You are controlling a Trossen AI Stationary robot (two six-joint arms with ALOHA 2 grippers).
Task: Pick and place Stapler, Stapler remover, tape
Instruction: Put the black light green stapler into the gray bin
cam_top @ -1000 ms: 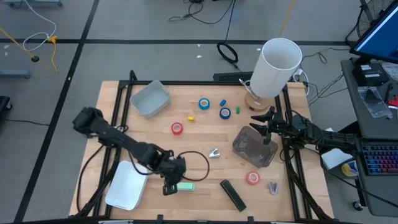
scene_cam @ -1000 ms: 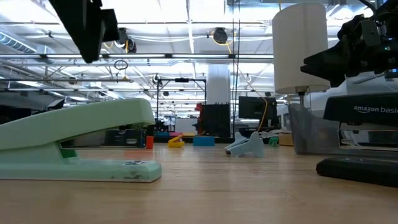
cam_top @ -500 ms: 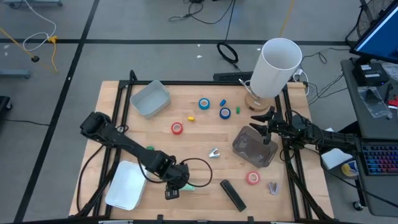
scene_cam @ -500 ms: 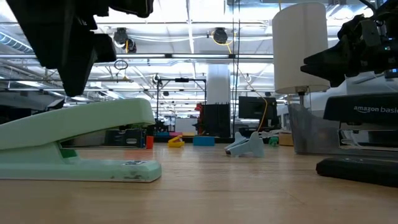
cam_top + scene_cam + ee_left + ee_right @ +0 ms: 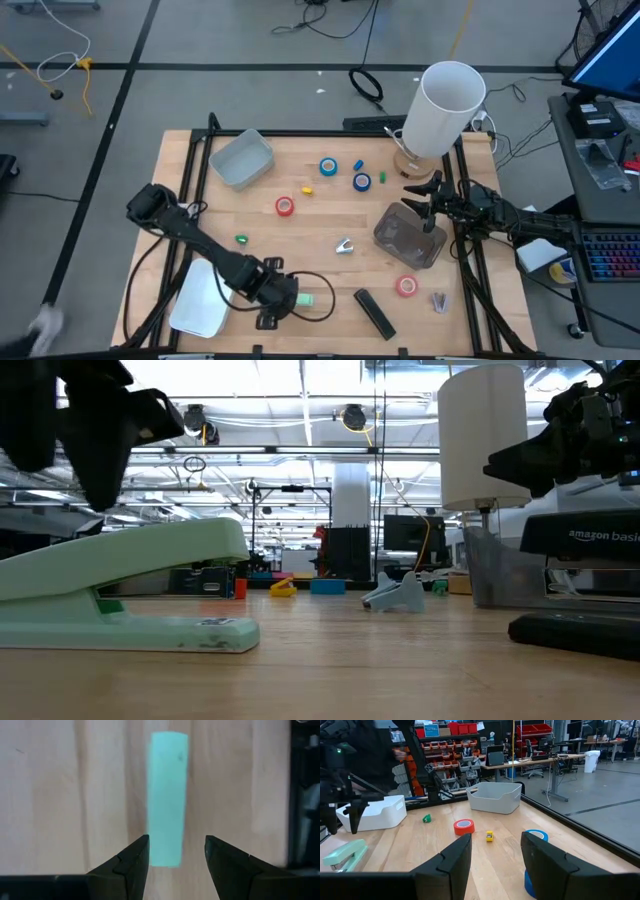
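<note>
A mint-green stapler [image 5: 309, 299] lies flat on the wooden table near its front edge. My left gripper [image 5: 177, 851] hangs open just above the stapler's [image 5: 167, 795] near end, pointing steeply down, a finger on either side and touching nothing. A black stapler [image 5: 375, 313] lies to its right. Silver stapler removers rest at mid-table [image 5: 344, 246] and near the front right [image 5: 439, 300]. Red tape rolls [image 5: 285, 206] [image 5: 406, 286] and blue ones [image 5: 328, 167] [image 5: 361, 181] lie flat. My right gripper [image 5: 495, 855] waits open at the right edge [image 5: 425, 195].
A grey bin [image 5: 243, 158] stands at the far left, a white bin [image 5: 203, 297] at the near left, a clear container [image 5: 410, 235] right of centre. A tall white cylinder [image 5: 450, 105] rises at the far right. A green bit [image 5: 241, 239] lies behind my left arm.
My left gripper has come down toward the mint-green stapler, shifting a little toward the table's near edge and rolling at the wrist, its fingers still open. The stapler has stayed where it was.
</note>
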